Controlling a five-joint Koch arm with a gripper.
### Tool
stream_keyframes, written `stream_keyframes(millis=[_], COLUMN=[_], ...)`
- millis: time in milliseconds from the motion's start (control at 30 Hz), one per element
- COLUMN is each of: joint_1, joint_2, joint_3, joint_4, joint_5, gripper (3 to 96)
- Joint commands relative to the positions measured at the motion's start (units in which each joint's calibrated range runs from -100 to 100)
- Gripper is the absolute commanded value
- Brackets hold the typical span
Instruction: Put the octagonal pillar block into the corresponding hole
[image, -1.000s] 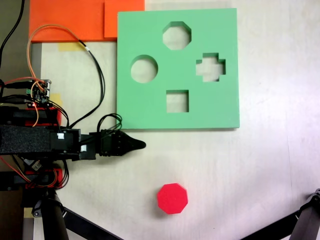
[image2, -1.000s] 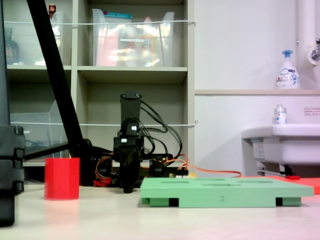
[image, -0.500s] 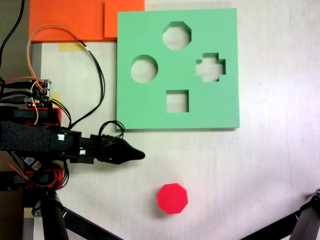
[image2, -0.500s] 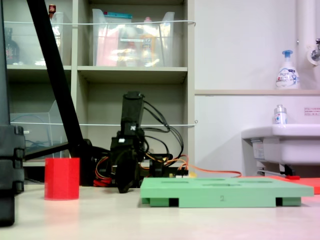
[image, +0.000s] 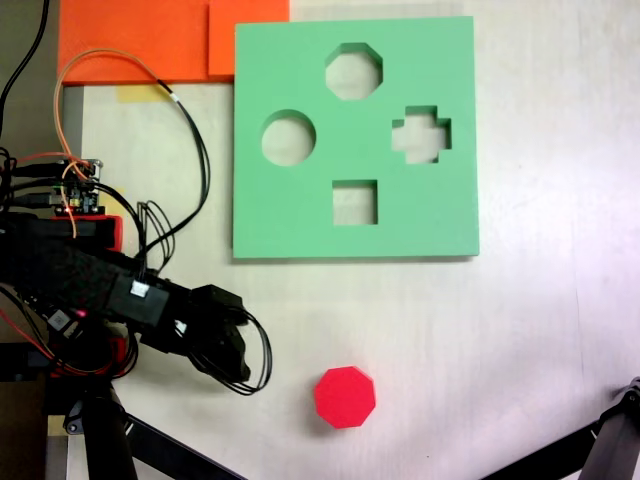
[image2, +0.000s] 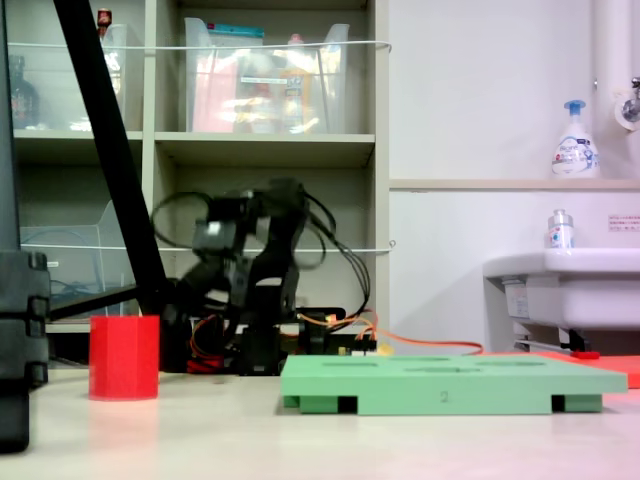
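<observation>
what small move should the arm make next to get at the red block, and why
Probably keep swinging the gripper toward the first exterior view's right, until it is over the octagonal pillar block, then lower. The block stands untouched on the table, apart from the green board, and the gripper is beside it, not above. The fingers are too blurred to judge.

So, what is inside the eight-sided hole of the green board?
Nothing. In the first exterior view the eight-sided hole in the green board shows only pale table. The red block stands on the table, apart. In the second exterior view the hole's inside is hidden.
</observation>
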Motion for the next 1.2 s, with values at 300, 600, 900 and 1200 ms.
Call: stream_keyframes(millis=[300,600,900,1200], joint_1=[0.1,-1.22,-2.54,-1.9], joint_2=[34.52,56.3,75.72,84.38], joint_3=[54.08,69.93,82.0,83.39], joint_4=[-38.77,-38.77,-38.77,-38.77], joint_5=[3.37,3.37,3.37,3.37], gripper=[44.1,44.1,65.0,78.0])
